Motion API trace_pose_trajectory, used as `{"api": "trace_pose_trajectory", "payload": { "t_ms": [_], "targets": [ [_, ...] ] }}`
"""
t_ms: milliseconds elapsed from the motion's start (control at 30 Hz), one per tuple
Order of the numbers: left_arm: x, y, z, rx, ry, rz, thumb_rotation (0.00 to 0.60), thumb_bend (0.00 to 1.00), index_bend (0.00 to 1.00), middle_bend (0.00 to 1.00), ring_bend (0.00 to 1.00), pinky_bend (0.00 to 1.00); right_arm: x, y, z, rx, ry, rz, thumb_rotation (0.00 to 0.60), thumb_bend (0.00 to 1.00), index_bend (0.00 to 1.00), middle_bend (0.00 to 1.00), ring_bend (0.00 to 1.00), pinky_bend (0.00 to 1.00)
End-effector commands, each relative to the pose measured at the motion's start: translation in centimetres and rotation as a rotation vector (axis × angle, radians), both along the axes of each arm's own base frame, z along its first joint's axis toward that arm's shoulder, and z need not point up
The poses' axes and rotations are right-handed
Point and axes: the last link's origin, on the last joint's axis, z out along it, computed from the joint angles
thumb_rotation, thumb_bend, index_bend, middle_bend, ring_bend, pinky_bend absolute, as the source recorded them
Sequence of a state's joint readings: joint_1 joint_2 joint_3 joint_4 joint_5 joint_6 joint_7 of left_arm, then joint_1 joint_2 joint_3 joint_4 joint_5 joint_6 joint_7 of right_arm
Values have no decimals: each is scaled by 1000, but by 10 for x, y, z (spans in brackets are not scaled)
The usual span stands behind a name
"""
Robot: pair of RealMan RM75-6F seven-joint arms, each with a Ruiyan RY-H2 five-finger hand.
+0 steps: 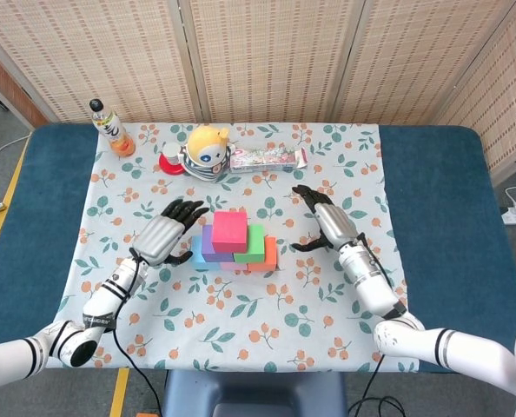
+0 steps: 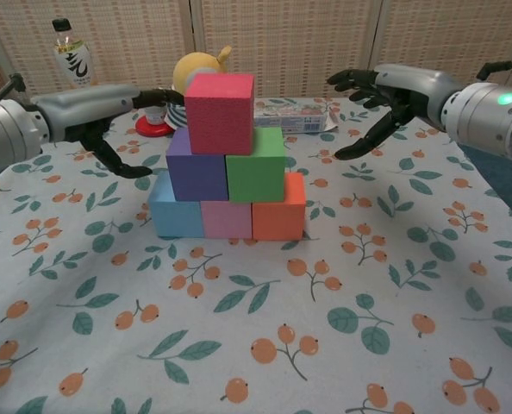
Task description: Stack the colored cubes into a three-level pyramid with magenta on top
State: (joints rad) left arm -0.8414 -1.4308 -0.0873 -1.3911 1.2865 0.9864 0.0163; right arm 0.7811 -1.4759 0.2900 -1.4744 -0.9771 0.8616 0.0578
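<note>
A three-level pyramid stands mid-cloth. The magenta cube [image 2: 220,112] [image 1: 229,230] is on top, over a purple cube [image 2: 196,167] and a green cube [image 2: 256,166]. The bottom row is a light blue cube [image 2: 175,210], a pink cube [image 2: 227,219] and an orange cube [image 2: 279,208]. My left hand [image 1: 164,236] [image 2: 96,105] hovers open just left of the stack, fingers spread toward it without touching. To the right, my right hand [image 1: 329,222] [image 2: 394,90] is also open, a short gap from the cubes.
At the back of the floral cloth [image 1: 241,313] are a drink bottle [image 1: 111,128], a white cup on a red saucer [image 1: 171,159], a yellow plush toy [image 1: 208,149] and a flat packet [image 1: 267,157]. Blue table surface [image 1: 440,191] borders the cloth on both sides.
</note>
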Motion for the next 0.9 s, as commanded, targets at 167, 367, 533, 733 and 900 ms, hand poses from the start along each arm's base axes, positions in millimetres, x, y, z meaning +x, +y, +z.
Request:
{"api": "trace_pose_trajectory", "payload": {
  "t_ms": [167, 367, 533, 733, 900],
  "targets": [
    [-31, -7, 21, 119, 70, -58, 600, 298, 45, 185, 142, 145, -34, 20, 17, -40, 207, 118, 600, 20, 0, 88, 53, 196],
    [-43, -11, 28, 143, 131, -116, 600, 346, 100, 522, 495, 551, -44, 27, 8, -28, 326, 192, 600, 89, 0, 421, 464, 625],
    [-50, -17, 28, 108, 184, -120, 600, 514, 107, 796, 828, 850, -50, 33, -6, 18, 347, 203, 600, 188, 0, 662, 732, 808],
    [-57, -26, 22, 0, 194, -72, 600, 654, 72, 886, 942, 955, -52, 40, -18, 136, 342, 186, 600, 533, 0, 846, 965, 956],
    [-54, -29, 23, -122, 169, -15, 600, 771, 72, 934, 987, 994, -25, 26, 6, 301, 192, 95, 594, 981, 0, 950, 1000, 1000]
  ]
}}
